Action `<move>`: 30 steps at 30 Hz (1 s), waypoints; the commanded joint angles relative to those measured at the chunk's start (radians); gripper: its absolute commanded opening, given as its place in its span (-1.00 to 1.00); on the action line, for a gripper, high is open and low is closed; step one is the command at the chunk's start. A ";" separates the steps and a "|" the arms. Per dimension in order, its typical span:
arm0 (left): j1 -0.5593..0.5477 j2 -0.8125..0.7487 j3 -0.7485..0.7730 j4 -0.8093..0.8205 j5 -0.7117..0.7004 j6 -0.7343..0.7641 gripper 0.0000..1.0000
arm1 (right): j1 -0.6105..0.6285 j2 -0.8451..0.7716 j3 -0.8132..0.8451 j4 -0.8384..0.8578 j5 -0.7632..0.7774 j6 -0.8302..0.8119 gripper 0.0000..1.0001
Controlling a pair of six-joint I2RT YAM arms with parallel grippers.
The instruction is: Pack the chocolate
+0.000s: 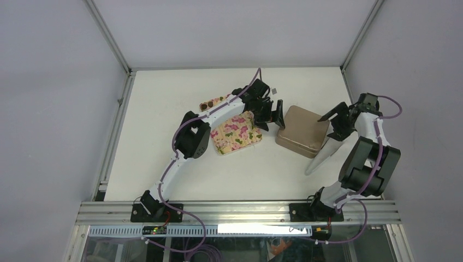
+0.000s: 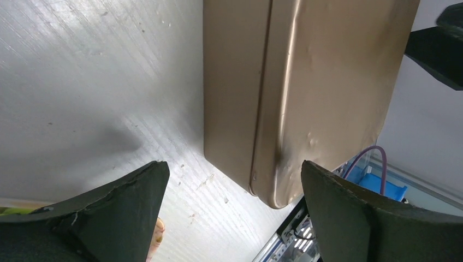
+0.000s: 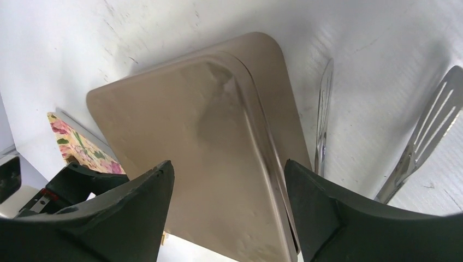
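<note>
Two arms reach over a white desk [image 1: 164,109] enclosed by plain grey walls [image 1: 229,27], with metal posts [image 1: 109,33] rising at the far corners and a metal rail [image 1: 235,210] along the near edge that carries both bases. Close up, the desk surface shows fine scratches and dark specks. A tan tin [image 1: 299,128] with its lid on sits right of centre. The left hand [image 1: 271,116] hangs at the tin's left edge with its fingers spread wide and nothing between them. The right hand [image 1: 333,124] hangs at the tin's right edge, likewise spread and holding nothing. A flowered pad [image 1: 236,134] lies just left of the tin, partly under the left forearm. A metal utensil [image 1: 322,155] lies on the desk near the tin's right side. Chocolate [image 1: 209,102] shows as a few dark pieces on a flowered strip beyond the left arm, well apart from both hands.
</note>
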 commanded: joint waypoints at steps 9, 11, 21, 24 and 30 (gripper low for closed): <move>-0.009 -0.020 0.009 -0.013 0.052 0.011 0.89 | -0.007 0.017 -0.073 0.050 -0.071 -0.015 0.42; -0.009 -0.018 -0.002 -0.026 0.062 0.017 0.87 | -0.008 0.016 -0.089 0.054 -0.072 -0.013 0.39; -0.009 -0.059 -0.074 -0.059 0.058 0.046 0.80 | 0.005 0.032 -0.186 0.142 -0.188 0.037 0.28; -0.003 -0.078 -0.095 -0.072 0.044 0.060 0.80 | 0.038 0.037 -0.207 0.170 -0.192 0.053 0.27; 0.019 -0.122 -0.150 -0.076 0.022 0.072 0.79 | 0.128 0.079 -0.203 0.219 -0.181 0.103 0.22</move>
